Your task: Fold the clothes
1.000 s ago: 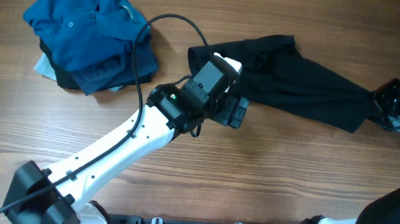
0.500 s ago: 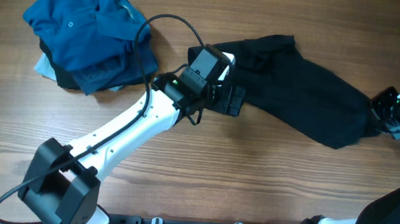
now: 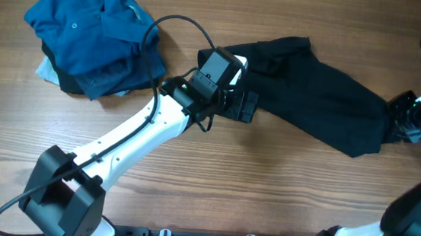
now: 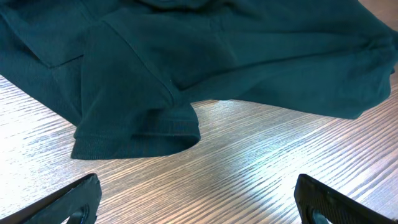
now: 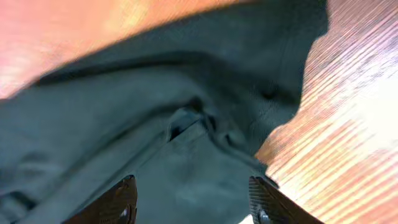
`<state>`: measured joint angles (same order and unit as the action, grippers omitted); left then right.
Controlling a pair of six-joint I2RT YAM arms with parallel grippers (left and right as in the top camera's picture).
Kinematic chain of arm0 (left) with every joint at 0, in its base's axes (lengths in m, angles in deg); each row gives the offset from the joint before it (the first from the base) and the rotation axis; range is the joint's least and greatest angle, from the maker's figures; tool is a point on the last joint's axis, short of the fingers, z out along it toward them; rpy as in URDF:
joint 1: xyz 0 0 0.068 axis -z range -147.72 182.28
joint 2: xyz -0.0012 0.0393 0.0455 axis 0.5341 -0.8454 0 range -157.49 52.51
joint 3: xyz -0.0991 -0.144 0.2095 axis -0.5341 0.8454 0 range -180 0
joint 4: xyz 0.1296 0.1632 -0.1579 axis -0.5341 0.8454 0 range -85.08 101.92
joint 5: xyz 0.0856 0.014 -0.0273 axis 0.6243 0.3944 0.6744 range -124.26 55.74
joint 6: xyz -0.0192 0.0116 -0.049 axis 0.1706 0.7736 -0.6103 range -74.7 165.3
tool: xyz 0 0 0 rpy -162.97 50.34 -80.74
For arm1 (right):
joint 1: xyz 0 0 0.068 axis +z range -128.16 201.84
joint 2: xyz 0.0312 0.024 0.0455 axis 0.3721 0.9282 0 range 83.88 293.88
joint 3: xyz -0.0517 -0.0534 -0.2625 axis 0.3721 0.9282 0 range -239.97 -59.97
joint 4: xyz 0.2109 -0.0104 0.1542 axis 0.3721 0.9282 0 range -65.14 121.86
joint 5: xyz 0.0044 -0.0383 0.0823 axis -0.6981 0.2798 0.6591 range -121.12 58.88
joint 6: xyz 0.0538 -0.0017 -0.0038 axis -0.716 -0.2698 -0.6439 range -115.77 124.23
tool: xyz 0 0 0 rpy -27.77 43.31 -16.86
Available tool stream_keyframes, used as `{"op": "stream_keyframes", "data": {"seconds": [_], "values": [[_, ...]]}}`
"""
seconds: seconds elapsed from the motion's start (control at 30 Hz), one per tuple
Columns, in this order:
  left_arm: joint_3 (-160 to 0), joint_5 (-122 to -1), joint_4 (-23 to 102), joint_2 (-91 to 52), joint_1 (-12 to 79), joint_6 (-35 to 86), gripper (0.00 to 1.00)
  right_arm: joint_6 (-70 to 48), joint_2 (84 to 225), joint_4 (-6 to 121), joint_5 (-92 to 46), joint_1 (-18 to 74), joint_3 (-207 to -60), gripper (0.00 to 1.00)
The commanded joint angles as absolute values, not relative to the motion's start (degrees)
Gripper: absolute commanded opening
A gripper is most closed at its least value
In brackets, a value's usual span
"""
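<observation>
Far behind the left tool (image 3: 246,106), past its white arm (image 3: 132,138), a heap of clothes sits on the wooden surface (image 3: 266,184): a teal-blue polo (image 3: 88,31) on top, with a dark garment (image 3: 64,82) and a light-blue garment (image 3: 45,69) showing at the lower edge. A black cable (image 3: 155,48) loops from that arm over the heap's near side.

The left tool is wide apart and holds nothing. In its wrist view, one finger (image 4: 68,202) and the other sit at opposite bottom corners with bare wood between them. Just ahead of its tips lies the ribbed hem of a sleeve (image 4: 137,134) of the black shirt (image 3: 312,89), flat on the surface and not touching either finger. No other thing lies between this tool and the sleeve.

The black shirt runs rumpled from in front of the left tool to the right tool (image 3: 399,123), which sits at the cloth's far end. The right wrist view is blurred. Its fingers (image 5: 121,202) stand apart, with dark folds filling the space ahead of and between them, and bare wood to one side.
</observation>
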<state>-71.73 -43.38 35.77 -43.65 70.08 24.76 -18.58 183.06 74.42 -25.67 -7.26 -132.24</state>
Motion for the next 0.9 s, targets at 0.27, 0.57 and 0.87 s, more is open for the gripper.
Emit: {"op": "stream_keyframes", "data": {"seconds": [0.27,0.57,0.87], "values": [[-71.6,-44.2,35.7,-43.8,70.0,24.3,1.00,-19.7,190.6,73.8,-23.4,-7.7,-131.6,0.10],[-71.6,-44.2,35.7,-43.8,70.0,24.3,1.00,-9.9,180.0,71.7,-11.6,-7.8,-133.2,0.04],[-71.6,-44.2,35.7,-43.8,70.0,24.2,1.00,-15.4,173.7,76.1,-19.7,-7.8,-133.2,0.14]]}}
